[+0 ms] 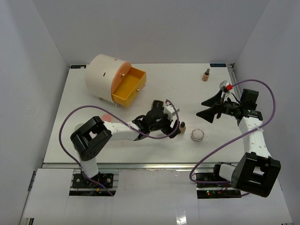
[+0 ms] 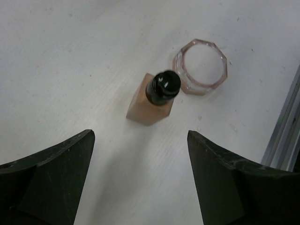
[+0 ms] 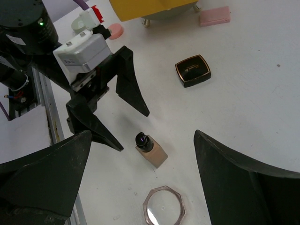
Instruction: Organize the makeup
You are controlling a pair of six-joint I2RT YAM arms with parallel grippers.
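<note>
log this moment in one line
left gripper open, aimed at tan bottle | right gripper open, empty | clear octagonal jar beside bottle

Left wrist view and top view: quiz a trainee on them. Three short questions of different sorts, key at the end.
1. True or false: the left gripper is shut on the tan bottle.
2. What sits nearest that bottle? A. clear jar B. pink pad C. black compact
3. Fill in: the yellow drawer stands ____.

Key: 1 false; 2 A; 3 open.
</note>
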